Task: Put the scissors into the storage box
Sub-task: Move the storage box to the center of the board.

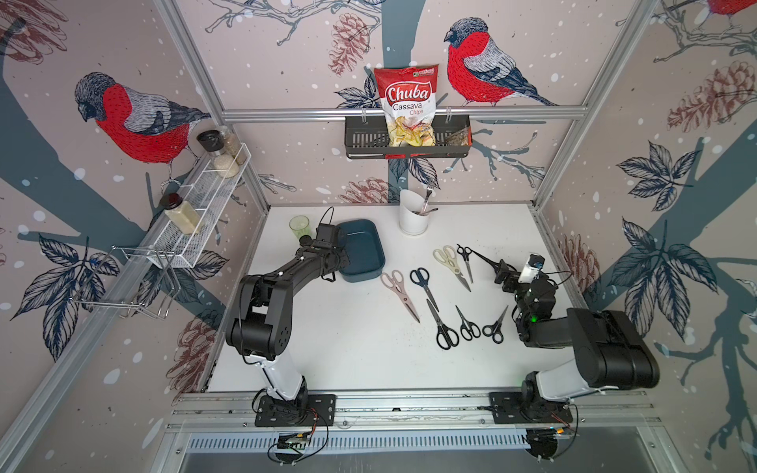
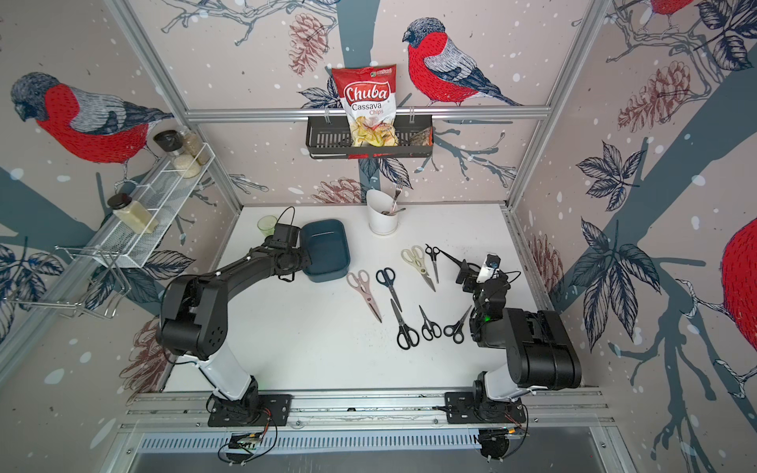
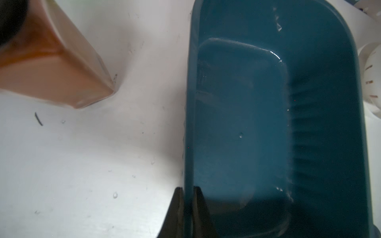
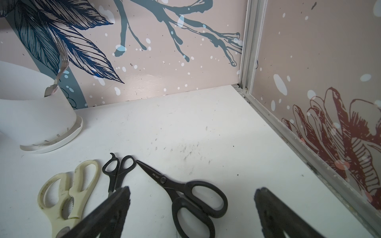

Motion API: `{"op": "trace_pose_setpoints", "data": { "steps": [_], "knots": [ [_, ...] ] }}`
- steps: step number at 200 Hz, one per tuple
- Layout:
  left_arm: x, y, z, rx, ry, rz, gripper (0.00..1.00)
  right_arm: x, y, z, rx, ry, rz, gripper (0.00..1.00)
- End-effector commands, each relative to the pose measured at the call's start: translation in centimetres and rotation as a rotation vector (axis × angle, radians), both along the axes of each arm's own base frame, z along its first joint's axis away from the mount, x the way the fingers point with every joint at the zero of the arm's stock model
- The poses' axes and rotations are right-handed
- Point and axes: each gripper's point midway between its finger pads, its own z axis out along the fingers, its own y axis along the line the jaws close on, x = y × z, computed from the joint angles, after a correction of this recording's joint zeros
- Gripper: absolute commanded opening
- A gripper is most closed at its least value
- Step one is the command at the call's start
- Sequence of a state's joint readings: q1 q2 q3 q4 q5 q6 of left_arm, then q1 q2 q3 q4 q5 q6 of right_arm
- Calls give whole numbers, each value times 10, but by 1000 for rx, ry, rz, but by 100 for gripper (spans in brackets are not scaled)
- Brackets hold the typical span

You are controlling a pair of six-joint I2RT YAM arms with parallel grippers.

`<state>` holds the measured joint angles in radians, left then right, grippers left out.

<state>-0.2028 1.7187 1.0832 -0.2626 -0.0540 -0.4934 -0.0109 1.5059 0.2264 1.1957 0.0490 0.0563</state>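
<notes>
1. The left gripper (image 3: 187, 192) is clenched on one long wall of the shallow teal-blue plastic storage box (image 3: 268, 123), with one finger outside and one inside. It is a thin-edge pinch. If the box is dragged or lifted this way, I judge it could twist, tip or slip free.
2. A pale green translucent cup (image 1: 299, 227) stands just beside that wrist, and a swing of the box could knock it over.
3. The box is empty, at the back left of the white tabletop (image 1: 348, 360). The pink-handled steel scissors (image 1: 399, 293) lie nearest it, so sliding the box toward them could shove them.
4. The right gripper (image 4: 192, 192) is released, its fingers spread wide over the handles of the all-black scissors (image 4: 185, 193). That pair lies flat, so the fingertips may scrape the table or the blades may pivot open.
5. Both fingers hang to the right of the small black-handled scissors (image 4: 118, 171) and the cream-handled scissors (image 4: 68, 195), and a swing to the left could catch them.
6. The other black pairs lie mid-table, well apart from the box.
7. The left arm reaches forward with its elbow bent and its wrist over the box wall. The right arm is folded, its wrist nearly level and pointing toward the back.
</notes>
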Motion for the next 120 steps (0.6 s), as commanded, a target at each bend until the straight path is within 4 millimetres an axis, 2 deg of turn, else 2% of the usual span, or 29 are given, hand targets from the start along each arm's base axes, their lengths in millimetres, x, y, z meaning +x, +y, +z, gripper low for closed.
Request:
{"op": "trace_pose_setpoints", "data": {
  "steps": [1, 14, 19, 37, 76, 106, 120],
  "knots": [
    [-30, 6, -7, 51, 76, -53, 5, 2, 1, 6, 8, -23, 1, 100],
    [-40, 8, -4, 52, 77, -56, 5, 2, 1, 6, 7, -23, 1, 100],
    [-50, 10, -11, 51, 97, -56, 5, 2, 1, 7, 6, -25, 1, 100],
    [-69, 12, -15, 46, 116, -53, 5, 2, 1, 6, 7, -23, 2, 100],
    [-100, 20, -18, 53, 140, -44, 6, 2, 1, 6, 8, -25, 1, 100],
    [-113, 18, -16, 22, 133, -39, 10, 1, 1, 7, 6, -25, 1, 100],
    [-115, 17, -14, 6, 122, -34, 16, 1, 1, 6, 8, -25, 2, 99]
  ]
}}
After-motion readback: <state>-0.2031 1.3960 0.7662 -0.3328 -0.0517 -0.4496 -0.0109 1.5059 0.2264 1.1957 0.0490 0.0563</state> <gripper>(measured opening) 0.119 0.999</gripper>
